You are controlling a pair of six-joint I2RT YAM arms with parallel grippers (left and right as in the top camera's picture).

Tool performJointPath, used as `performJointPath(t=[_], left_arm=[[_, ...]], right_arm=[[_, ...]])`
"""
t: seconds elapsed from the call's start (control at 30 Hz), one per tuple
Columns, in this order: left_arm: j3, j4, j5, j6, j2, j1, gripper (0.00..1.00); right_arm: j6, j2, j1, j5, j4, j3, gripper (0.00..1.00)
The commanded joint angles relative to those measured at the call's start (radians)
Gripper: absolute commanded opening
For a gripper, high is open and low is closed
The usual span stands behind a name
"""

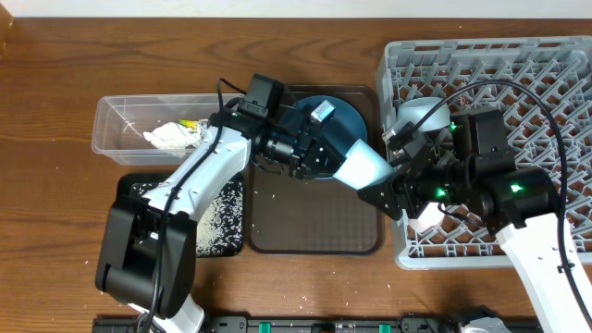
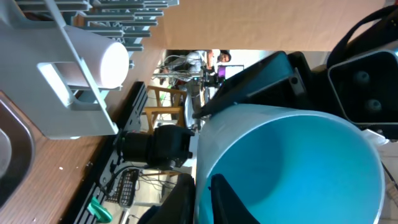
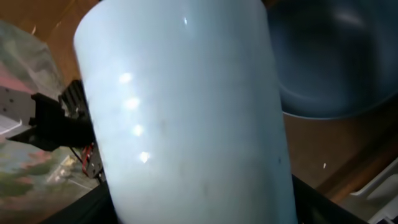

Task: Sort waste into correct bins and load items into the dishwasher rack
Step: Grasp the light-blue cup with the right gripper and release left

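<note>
The light-blue cup (image 1: 363,166) hangs on its side between both arms, over the brown serving tray's right edge. My left gripper (image 1: 319,153) is shut on its rim, one finger inside the cup (image 2: 292,162) in the left wrist view (image 2: 205,196). My right gripper (image 1: 387,192) is closing around the cup's base; the cup (image 3: 186,112) fills the right wrist view, with black fingers on both sides (image 3: 199,211). The dark-blue plate (image 1: 344,116) lies behind it, also in the right wrist view (image 3: 336,56). The pale-blue bowl (image 1: 424,114) and a pinkish cup (image 1: 427,218) sit in the grey rack (image 1: 546,74).
The clear tub (image 1: 116,125) at left holds crumpled white paper (image 1: 171,137) and a yellow-green packet (image 1: 191,123). The black tray (image 1: 227,242) holds rice grains. The brown serving tray (image 1: 314,217) lies in the middle. The chopsticks and the carrot do not show.
</note>
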Motion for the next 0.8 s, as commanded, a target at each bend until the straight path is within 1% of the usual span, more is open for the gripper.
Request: performJointPath(t=[0.0, 0.3, 0.37, 0.43, 0.53, 0.63, 0.67, 0.77], left_arm=[[0.007, -0.002, 0.013, 0.016, -0.018, 0.0, 0.13], [0.007, -0.007, -0.011, 0.016, -0.018, 0.0, 0.13], [0.007, -0.011, -0.02, 0.017, -0.018, 0.0, 0.13], [0.007, -0.015, -0.045, 0.017, -0.018, -0.001, 0.13], [0.007, -0.049, -0.097, 0.017, -0.018, -0.002, 0.13], [0.007, -0.094, -0.145, 0.045, -0.018, -0.002, 0.14], [0.007, -0.106, -0.159, 0.052, -0.018, -0.002, 0.22], [0.007, -0.131, -0.199, 0.067, -0.018, -0.002, 0.27]], right_arm=[[-0.006, -0.012, -0.004, -0.014, 0.0, 0.016, 0.67], [-0.006, -0.012, -0.004, 0.007, 0.021, 0.016, 0.6], [-0.006, -0.012, -0.004, 0.027, 0.037, 0.016, 0.57], [-0.006, -0.012, -0.004, 0.056, 0.055, 0.016, 0.52], [-0.006, -0.012, -0.004, 0.1, 0.074, 0.016, 0.5], [-0.006, -0.012, -0.004, 0.137, 0.086, 0.016, 0.49], [-0.006, -0.012, -0.004, 0.144, 0.089, 0.016, 0.49], [-0.006, -0.012, -0.004, 0.172, 0.093, 0.016, 0.49]])
